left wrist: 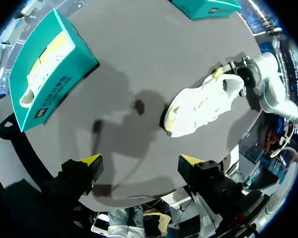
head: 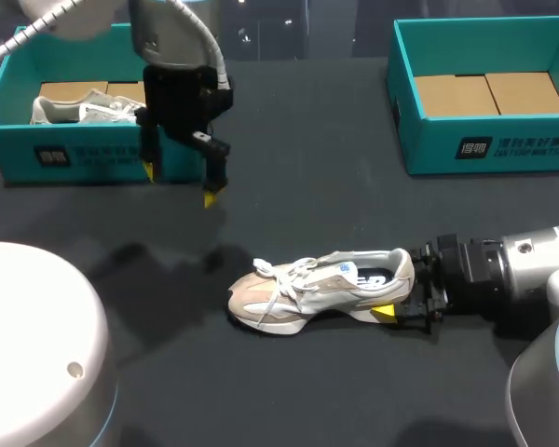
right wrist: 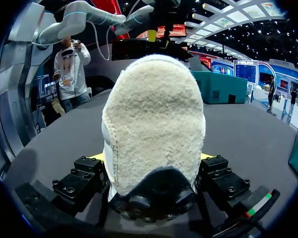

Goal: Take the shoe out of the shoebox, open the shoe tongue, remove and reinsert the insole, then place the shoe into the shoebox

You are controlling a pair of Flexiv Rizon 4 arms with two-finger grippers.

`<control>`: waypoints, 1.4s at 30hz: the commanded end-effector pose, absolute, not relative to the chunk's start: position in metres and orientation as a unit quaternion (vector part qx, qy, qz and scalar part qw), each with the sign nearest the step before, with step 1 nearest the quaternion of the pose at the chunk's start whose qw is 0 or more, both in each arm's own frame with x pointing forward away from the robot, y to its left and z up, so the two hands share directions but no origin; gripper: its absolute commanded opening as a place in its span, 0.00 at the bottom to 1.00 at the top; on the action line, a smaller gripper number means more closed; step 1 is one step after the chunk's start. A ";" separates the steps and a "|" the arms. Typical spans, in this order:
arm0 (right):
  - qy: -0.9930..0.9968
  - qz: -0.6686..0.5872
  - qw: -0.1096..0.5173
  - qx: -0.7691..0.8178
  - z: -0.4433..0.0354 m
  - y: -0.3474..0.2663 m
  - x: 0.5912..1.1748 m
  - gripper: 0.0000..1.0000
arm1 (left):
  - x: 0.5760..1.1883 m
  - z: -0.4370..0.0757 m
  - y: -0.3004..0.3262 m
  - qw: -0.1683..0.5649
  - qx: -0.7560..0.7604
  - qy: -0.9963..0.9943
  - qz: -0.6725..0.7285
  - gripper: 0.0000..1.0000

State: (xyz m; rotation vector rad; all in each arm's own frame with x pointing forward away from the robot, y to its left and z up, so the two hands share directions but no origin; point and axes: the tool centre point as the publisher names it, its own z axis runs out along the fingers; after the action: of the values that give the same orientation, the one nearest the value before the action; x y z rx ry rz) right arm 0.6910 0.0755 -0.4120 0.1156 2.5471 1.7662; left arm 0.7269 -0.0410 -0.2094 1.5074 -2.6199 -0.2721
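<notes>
Item: beige sneaker (head: 321, 289), out on the black table (head: 307, 186), heel clamped between the fingers of my right gripper (head: 401, 296), toe pointing away from it. My left gripper (head: 179, 183) hangs fingers apart, holding nothing, near the left shoebox (head: 74, 154), well apart from the sneaker.

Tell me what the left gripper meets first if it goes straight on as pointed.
Probably the bare table: the left gripper, open, points down at it, between the left shoebox and the shoe.
</notes>
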 end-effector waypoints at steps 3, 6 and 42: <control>0.822 0.568 0.020 0.038 -0.412 0.075 0.690 0.00 | 0.722 -0.210 -0.043 0.031 0.603 -0.793 -0.083 1.00; 0.822 0.568 0.020 0.038 -0.412 0.075 0.690 0.00 | 0.722 -0.210 -0.043 0.031 0.603 -0.793 -0.083 1.00; 0.822 0.568 0.020 0.038 -0.412 0.075 0.690 0.00 | 0.663 -0.249 -0.164 0.015 0.674 -0.731 -0.109 1.00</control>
State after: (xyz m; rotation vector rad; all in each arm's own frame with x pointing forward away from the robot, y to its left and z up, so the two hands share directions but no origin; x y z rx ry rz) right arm 0.6908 0.0752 -0.4119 0.1155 2.5464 1.7667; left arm 0.6630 -0.1636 -0.2493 2.0968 -2.2752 -0.3382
